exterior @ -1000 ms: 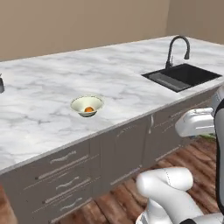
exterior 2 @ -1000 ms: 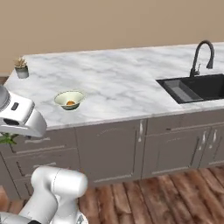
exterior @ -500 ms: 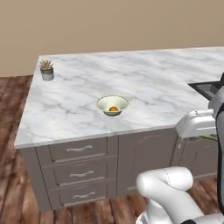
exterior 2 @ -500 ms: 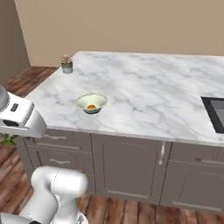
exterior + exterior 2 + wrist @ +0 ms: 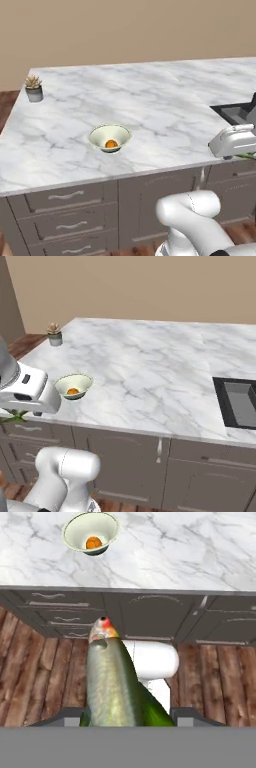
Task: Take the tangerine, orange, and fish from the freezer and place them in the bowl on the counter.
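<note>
Grasping the fish [image 5: 114, 682], the end effector [image 5: 127, 719] sits at lower centre of the hand view; bowl [image 5: 91, 533] with one orange fruit [image 5: 93, 543] rests upper left on the counter [image 5: 190, 547].

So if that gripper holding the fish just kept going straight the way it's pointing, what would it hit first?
Judging by the hand view, the gripper, shut on the fish, points at the grey drawers under the counter, so the fish's nose would probably meet those first. Depth is hard to judge. The bowl sits higher up.
</note>
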You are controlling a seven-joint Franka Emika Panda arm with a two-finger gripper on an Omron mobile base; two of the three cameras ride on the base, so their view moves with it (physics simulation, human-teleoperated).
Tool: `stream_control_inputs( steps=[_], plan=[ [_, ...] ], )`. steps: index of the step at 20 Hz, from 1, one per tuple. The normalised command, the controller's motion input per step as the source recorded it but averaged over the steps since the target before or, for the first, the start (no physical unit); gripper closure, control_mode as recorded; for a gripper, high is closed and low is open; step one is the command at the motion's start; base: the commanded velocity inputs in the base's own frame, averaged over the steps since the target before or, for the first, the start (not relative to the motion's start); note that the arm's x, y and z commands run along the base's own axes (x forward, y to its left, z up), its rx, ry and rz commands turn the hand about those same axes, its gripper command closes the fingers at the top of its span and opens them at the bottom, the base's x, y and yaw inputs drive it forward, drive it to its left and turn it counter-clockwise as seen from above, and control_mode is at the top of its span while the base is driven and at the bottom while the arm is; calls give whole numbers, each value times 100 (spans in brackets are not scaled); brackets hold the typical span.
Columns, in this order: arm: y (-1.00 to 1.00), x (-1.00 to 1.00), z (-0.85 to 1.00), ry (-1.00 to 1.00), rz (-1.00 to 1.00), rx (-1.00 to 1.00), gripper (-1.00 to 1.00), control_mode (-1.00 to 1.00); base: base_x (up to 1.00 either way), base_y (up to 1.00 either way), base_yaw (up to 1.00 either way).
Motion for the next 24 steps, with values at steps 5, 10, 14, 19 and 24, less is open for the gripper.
stream_control_inputs(
  steps=[5, 10, 14, 19, 24],
  plan=[
    [0, 0, 0, 0, 0, 0, 100, 100, 61, 17, -18],
    [0, 0, 0, 0, 0, 0, 100, 100, 4, 71, -2],
    [0, 0, 0, 0, 0, 0, 100, 100, 13, 73, 0],
    [0, 0, 0, 0, 0, 0, 100, 100, 46, 20, 0],
    [0, 0, 0, 0, 0, 0, 100, 100, 58, 0, 0]
  ],
)
